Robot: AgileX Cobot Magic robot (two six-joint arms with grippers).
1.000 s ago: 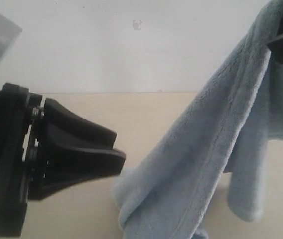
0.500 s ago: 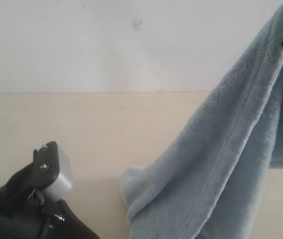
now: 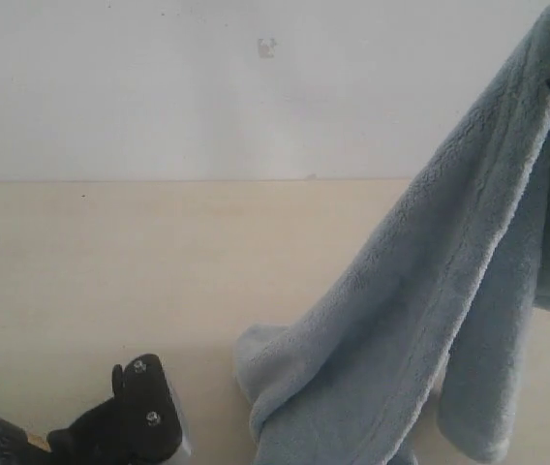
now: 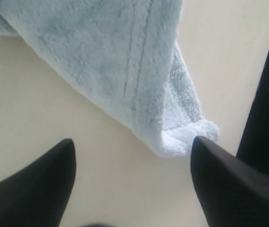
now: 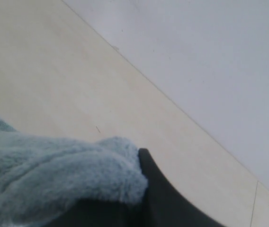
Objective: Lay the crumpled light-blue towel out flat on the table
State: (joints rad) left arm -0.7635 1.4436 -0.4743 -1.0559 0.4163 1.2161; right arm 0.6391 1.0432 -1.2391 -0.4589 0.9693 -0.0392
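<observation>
Limp, light terry towel (image 3: 430, 320) hangs pinched in the right gripper (image 5: 148, 189) — its hemmed lower corner, resting on the surface (image 3: 110, 262) just ahead of the wide-open left gripper (image 4: 132, 144), looks the best hold.

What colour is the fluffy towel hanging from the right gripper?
The fluffy terry towel is plain pale light blue; the exterior view shows it best.

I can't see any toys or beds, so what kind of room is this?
Probably a robot lab or test room: a pale table against a plain white wall, the left gripper open and the right gripper holding up a towel.
</observation>
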